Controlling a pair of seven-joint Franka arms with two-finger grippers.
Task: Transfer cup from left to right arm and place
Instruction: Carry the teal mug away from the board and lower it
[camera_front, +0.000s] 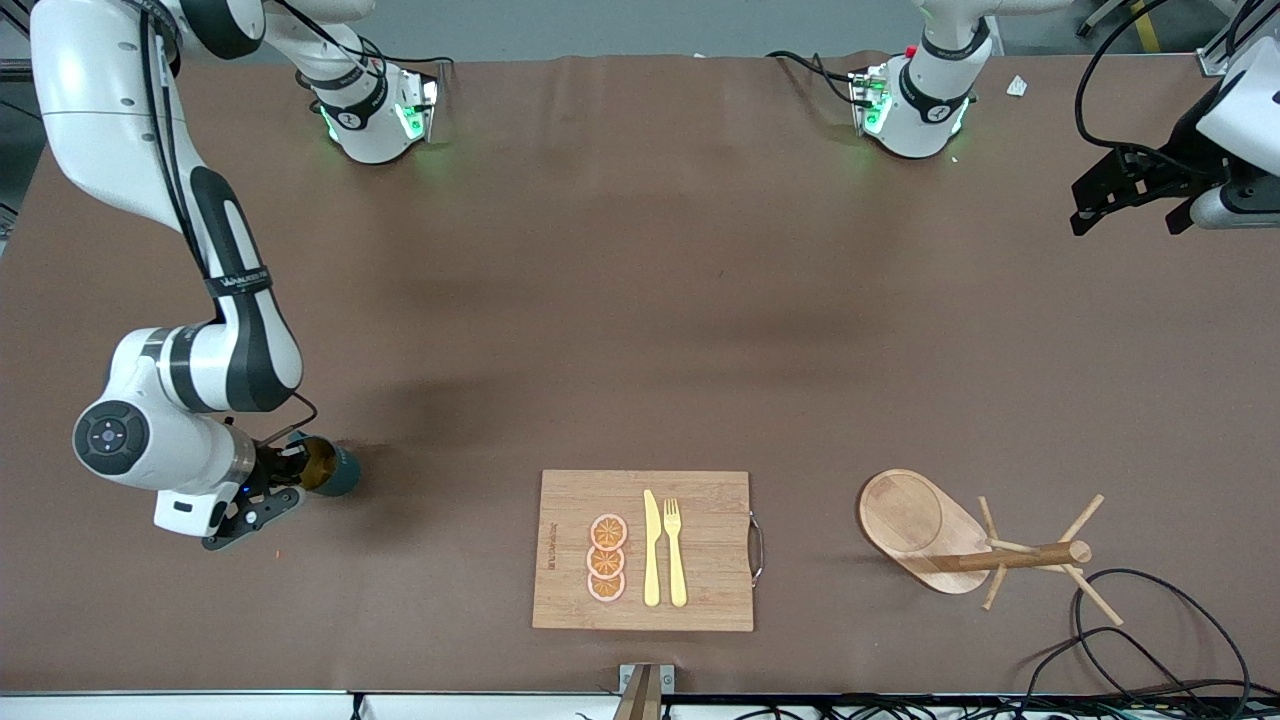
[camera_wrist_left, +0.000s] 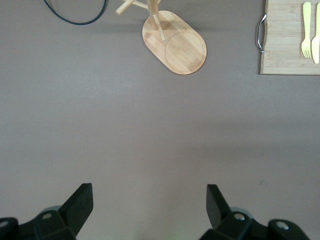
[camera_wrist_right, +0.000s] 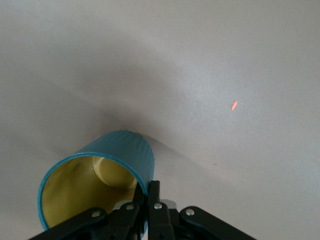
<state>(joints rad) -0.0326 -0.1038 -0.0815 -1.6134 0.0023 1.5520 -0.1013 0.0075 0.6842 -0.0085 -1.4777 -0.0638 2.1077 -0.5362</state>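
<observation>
You can see that the cup (camera_front: 330, 467) is already with the right arm, so the hand-over part looks done. What is left, as far as the pictures show, is to set the cup down and let go.

Look at the right gripper (camera_front: 285, 470). It is low, at the right arm's end of the table. Its fingers are pressed together on the cup's rim, one finger inside and one outside. In the right wrist view the cup (camera_wrist_right: 95, 187) is upright, mouth up, so you look right into its yellow inside. You cannot tell from these pictures if the cup's bottom is touching the table (camera_front: 640, 330) or is just above it. The right arm bends down from its base, with the gripper pointing almost straight down.

Now look at the left gripper (camera_front: 1135, 195). It is up in the air over the left arm's end of the table, well apart from the cup. Its fingers (camera_wrist_left: 82, 202) are spread wide and hold nothing. This arm waits.

The cutting board (camera_front: 643, 550) with the fake orange slices (camera_front: 607, 557), knife (camera_front: 651, 548) and fork (camera_front: 676, 550) sits near the front camera. The wooden peg rack (camera_front: 950, 540) is beside it, toward the left arm's end.
</observation>
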